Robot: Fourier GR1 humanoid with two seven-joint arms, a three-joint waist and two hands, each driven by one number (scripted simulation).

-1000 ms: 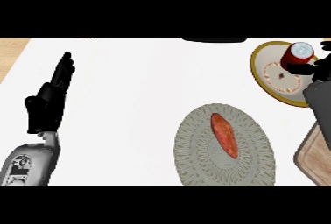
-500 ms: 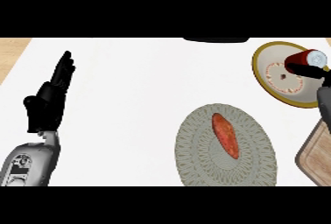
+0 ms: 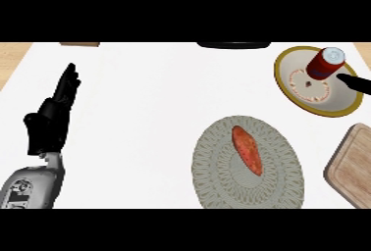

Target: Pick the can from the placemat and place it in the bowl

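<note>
The can (image 3: 325, 62), red with a silver top, stood upright in the bowl (image 3: 340, 106), a shallow pale dish with a yellow rim at the far right of the counter (image 3: 145, 98); it sat toward the far side of the bowl's floor, beyond a ring pattern with a small dark spot at its centre. Just to the right of the can, and a little nearer, a black tip of the right robot hand (image 3: 355, 82) came in from the right edge and lay over the bowl's rim, close beside the can but seemingly apart from it; so little of that hand showed that I could not tell whether it was released or clenched. The left robot hand (image 3: 52, 117) rested at the near left of the counter, well apart from the can, with its fingers straight and pointing toward the far side, the thumb out to the left, holding nothing, atop a grey forearm (image 3: 29, 186) rising from the near left corner. In the near middle lay the placemat (image 3: 217, 181), a grey oval with a woven pattern, bearing an elongated orange-red item (image 3: 247, 149). A wooden board (image 3: 351, 171) showed at the near right edge.
</note>
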